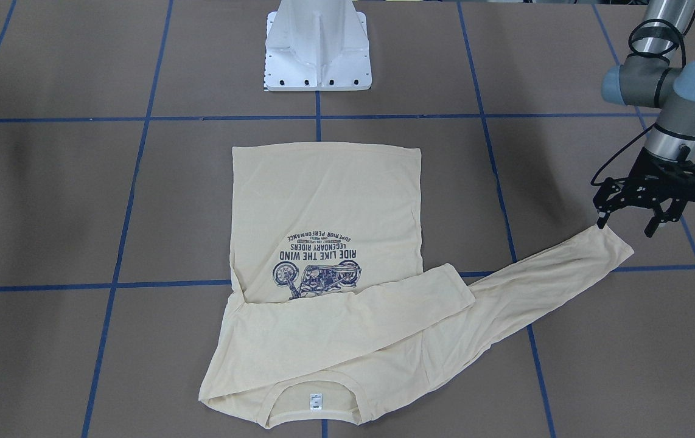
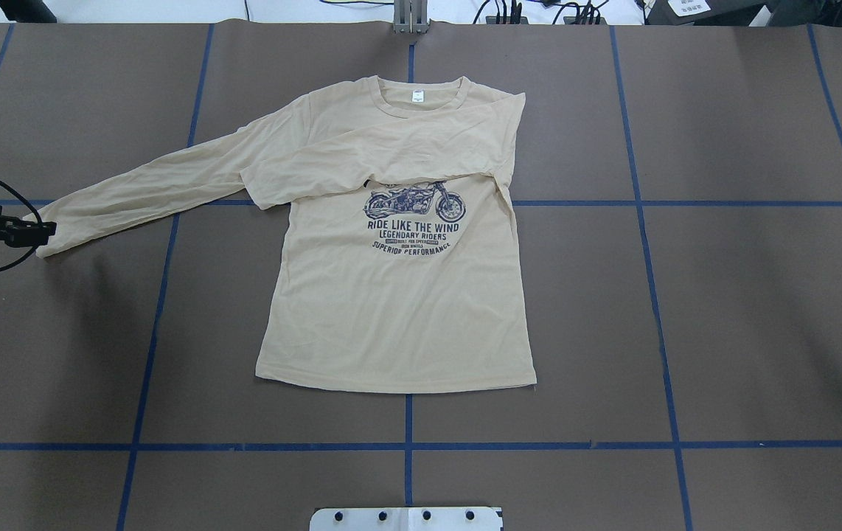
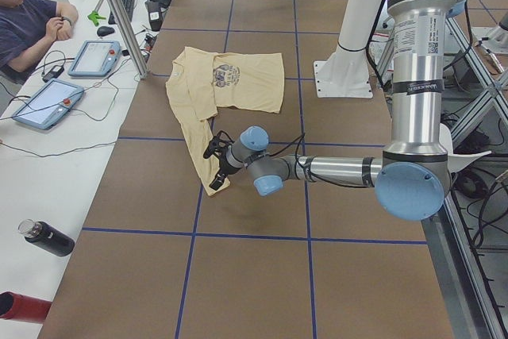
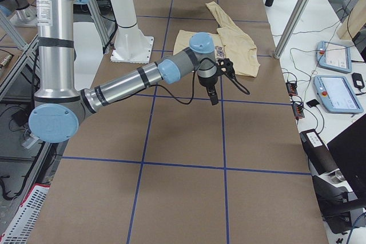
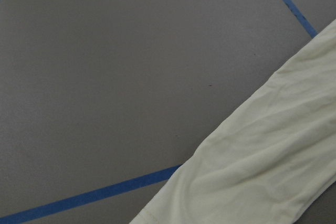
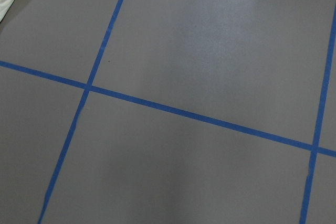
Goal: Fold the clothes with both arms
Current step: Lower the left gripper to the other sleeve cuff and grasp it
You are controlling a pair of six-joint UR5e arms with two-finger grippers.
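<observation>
One sleeve [image 1: 542,280] lies unfolded | my left gripper [image 1: 625,227] open over cuff [image 1: 612,243], counter's [image 1: 49,182] left edge | right gripper [image 4: 213,96]: open, clear of shirt | risk: shallow pinch, cuff slips, shirt [image 1: 329,201] drags

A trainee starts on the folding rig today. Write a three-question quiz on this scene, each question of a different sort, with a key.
1. True or false: both sleeves of the shirt lie folded across its chest.
2. What is at the cuff of the outstretched sleeve?
A. the left claw, open
B. a person's hand
C. a bottle
3. Fill in: the print on the shirt shows a ______ above the lettering.

Key
1. False: one sleeve is folded across, the other stretches out to the side.
2. A
3. motorcycle
</observation>
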